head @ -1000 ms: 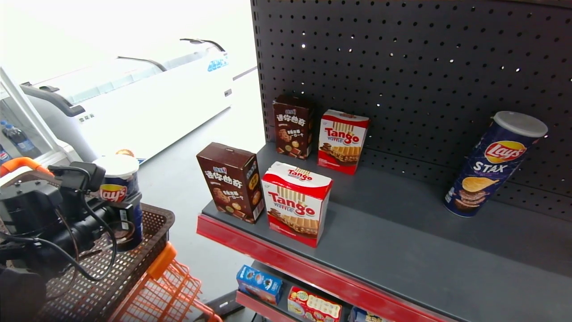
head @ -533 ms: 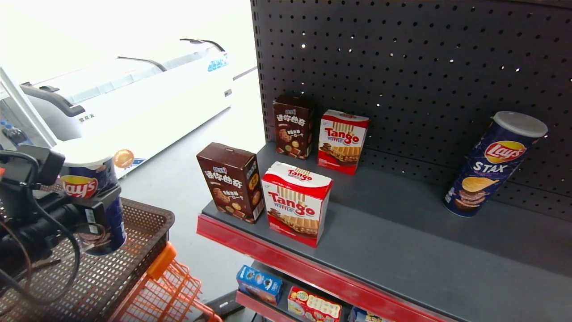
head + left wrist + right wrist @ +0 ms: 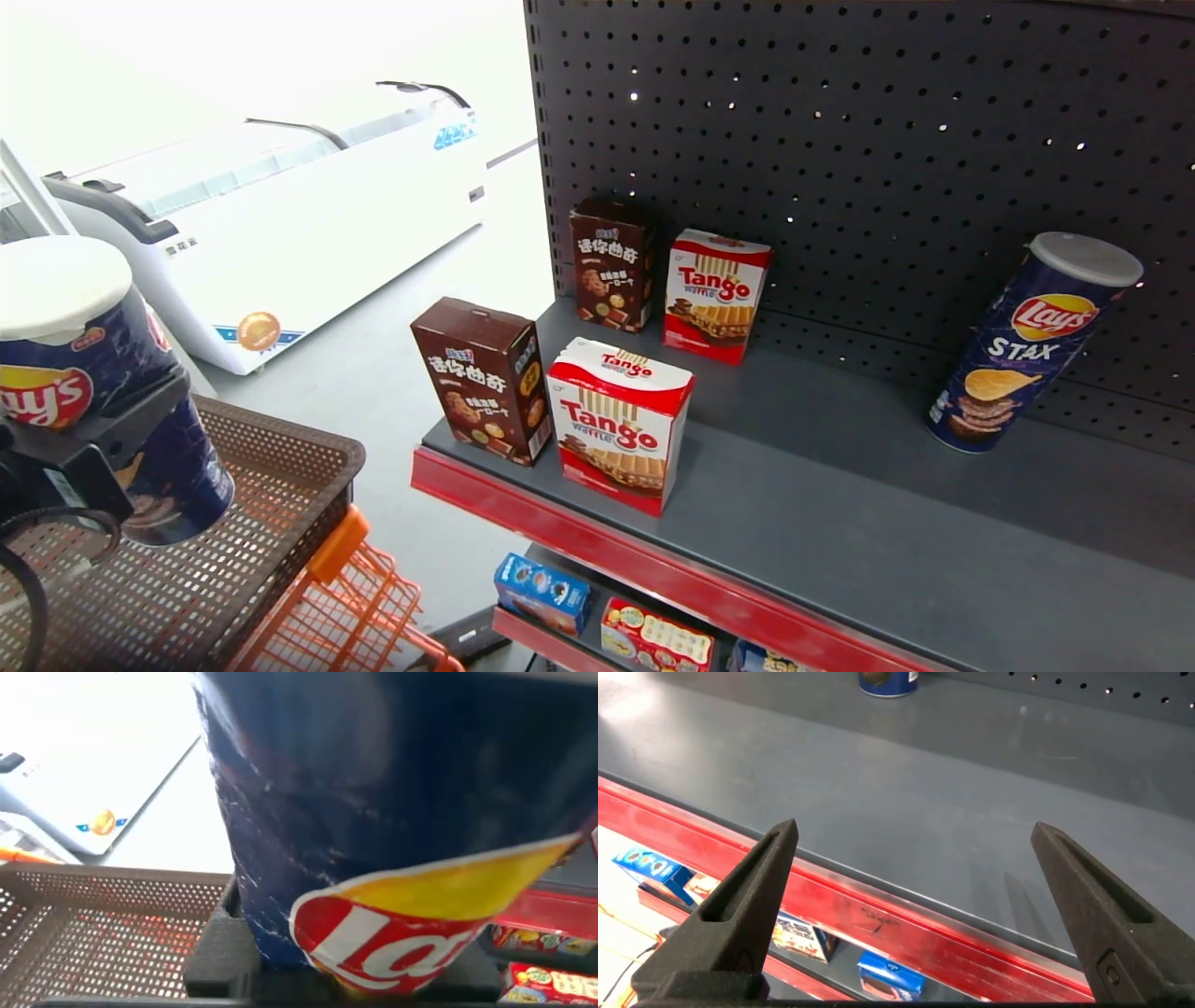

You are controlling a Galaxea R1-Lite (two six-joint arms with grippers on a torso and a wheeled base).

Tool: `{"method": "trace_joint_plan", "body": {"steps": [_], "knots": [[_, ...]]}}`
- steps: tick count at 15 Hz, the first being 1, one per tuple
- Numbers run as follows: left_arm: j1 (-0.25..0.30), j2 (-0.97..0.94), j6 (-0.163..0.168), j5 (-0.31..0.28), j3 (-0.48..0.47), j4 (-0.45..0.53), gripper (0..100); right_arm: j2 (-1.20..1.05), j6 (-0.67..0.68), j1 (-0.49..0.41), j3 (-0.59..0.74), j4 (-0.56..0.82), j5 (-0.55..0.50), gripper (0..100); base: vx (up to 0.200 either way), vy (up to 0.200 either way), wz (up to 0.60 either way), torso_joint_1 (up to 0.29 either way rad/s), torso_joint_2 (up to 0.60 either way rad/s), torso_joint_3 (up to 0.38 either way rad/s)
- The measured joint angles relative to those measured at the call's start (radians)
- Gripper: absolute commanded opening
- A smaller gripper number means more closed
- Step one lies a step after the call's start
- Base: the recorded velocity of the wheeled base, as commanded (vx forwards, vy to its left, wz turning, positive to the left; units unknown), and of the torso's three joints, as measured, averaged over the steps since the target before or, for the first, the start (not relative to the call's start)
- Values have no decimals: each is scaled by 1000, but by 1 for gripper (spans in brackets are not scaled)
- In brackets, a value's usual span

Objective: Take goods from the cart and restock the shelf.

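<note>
The chip can (image 3: 70, 341) stands upright at the left edge of the frame, lifted above the brown mesh basket (image 3: 280, 457) of the orange cart (image 3: 359, 597), its white lid uppermost. The step in hand appears to be the carry from cart to shelf (image 3: 840, 523). To do it well, the can should stay vertical, rise enough to pass over the red front strip (image 3: 579, 537), and travel round the brown cookie box (image 3: 485, 378) and the wafer box (image 3: 621, 425) at the shelf's near left corner rather than over them. The bare grey deck at centre, between these boxes and the second chip can (image 3: 1032, 345) standing upright at right, looks the safest landing place. The base should be set flat before release, since a tall can tips easily. The left gripper (image 3: 103, 425) is clamped round the can's middle, one dark finger (image 3: 126, 411) crossing the label. The wrist camera confirms the can (image 3: 374, 812) seated tight in the grip. The right gripper (image 3: 915, 835) hangs over the shelf's front part, its fingers spread wide, holding and touching nothing.
</note>
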Motion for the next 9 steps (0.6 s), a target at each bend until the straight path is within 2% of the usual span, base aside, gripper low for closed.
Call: {"method": "trace_joint_plan", "body": {"steps": [2,3,5,9], "knots": [[-26,-14,-25,-6,19,1,0,0,0,0,0,0,0,100,0,0,0,0,0,0],[-64,-16,-34,-11,23,-2,0,0,0,0,0,0,0,100,0,0,0,0,0,0],[-132,-16,-76,-20,32,-10,0,0,0,0,0,0,0,100,0,0,0,0,0,0],[-237,-10,-92,-46,28,-12,0,0,0,0,0,0,0,100,0,0,0,0,0,0]]}}
